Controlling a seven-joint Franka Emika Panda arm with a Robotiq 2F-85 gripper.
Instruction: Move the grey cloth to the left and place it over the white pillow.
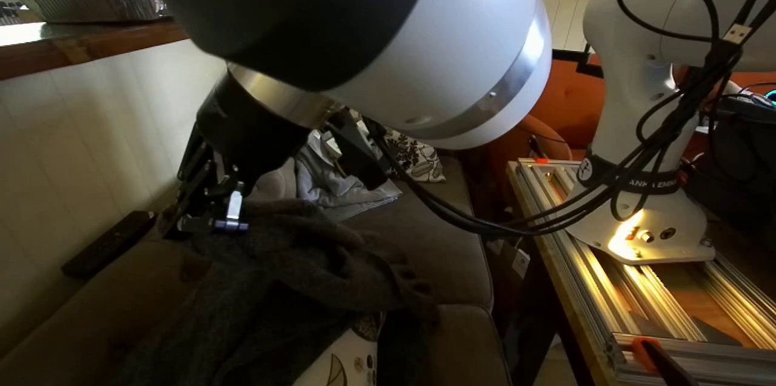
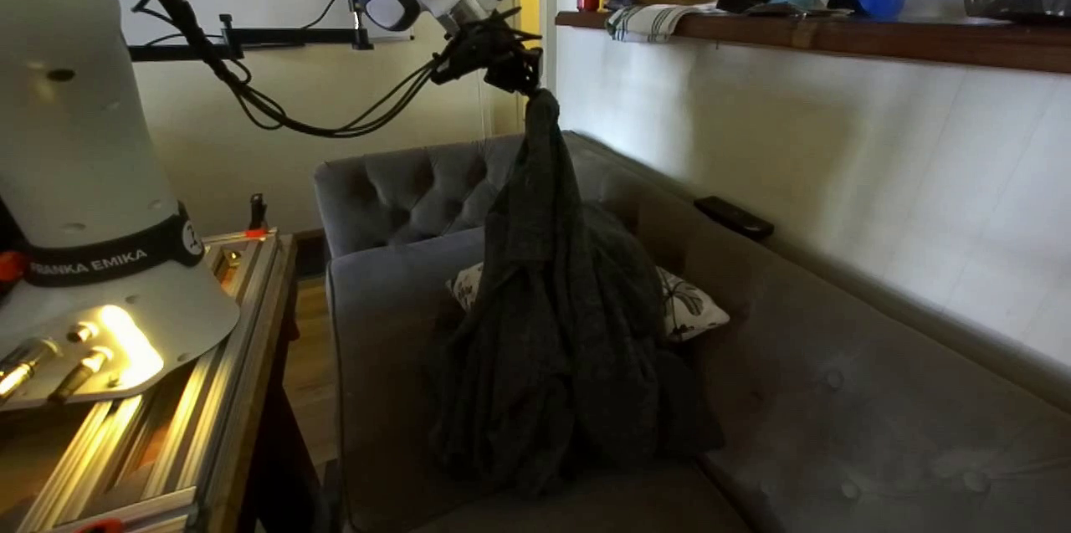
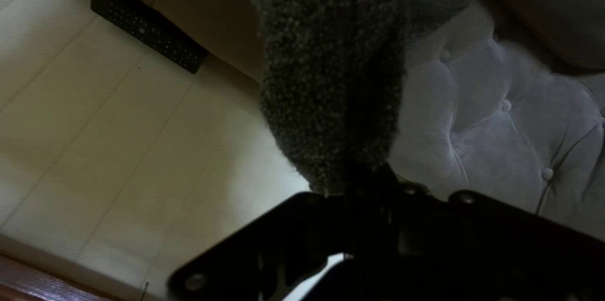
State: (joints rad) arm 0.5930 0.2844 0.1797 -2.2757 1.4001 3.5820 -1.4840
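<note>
The dark grey cloth (image 2: pixel 552 332) hangs from my gripper (image 2: pixel 533 85) in a tall bunch, its lower folds spread on the sofa seat. It also shows in an exterior view (image 1: pixel 291 259) and fills the top middle of the wrist view (image 3: pixel 331 79). My gripper (image 1: pixel 209 225) is shut on a gathered end of the cloth; in the wrist view the fingertips (image 3: pixel 347 187) meet at it. A white pillow with a dark pattern (image 2: pixel 690 307) lies behind and under the cloth, only its side corners showing. A white patterned part (image 1: pixel 345 359) shows beneath the cloth in an exterior view.
A black remote (image 2: pixel 734 217) lies on the sofa back by the wall. A light grey cloth (image 1: pixel 339 189) and another patterned pillow (image 1: pixel 418 159) lie farther along the sofa. A wooden ledge (image 2: pixel 803 35) with bowls runs above. The robot's table (image 1: pixel 558 252) stands beside the sofa.
</note>
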